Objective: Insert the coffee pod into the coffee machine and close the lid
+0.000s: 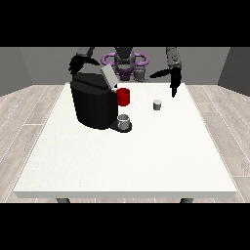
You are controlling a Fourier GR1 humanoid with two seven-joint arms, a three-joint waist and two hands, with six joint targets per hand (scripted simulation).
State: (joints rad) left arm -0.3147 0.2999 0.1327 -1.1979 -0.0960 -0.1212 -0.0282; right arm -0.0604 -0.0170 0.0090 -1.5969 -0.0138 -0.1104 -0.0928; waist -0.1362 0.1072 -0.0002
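On the white table (122, 161), the coffee pod (157, 105) could be toppled by the empty, straight-fingered hand at the view's right (174, 84) if approached off-centre.

No readable text, label, brand, number or sign anywhere. Nothing legible on the coffee machine (93, 103) below the hand at the view's left (76, 63), nor on the coffee pod (157, 105) just below and inward of the hand at the view's right (175, 83). Likewise blank on the bare white desk (127, 161).
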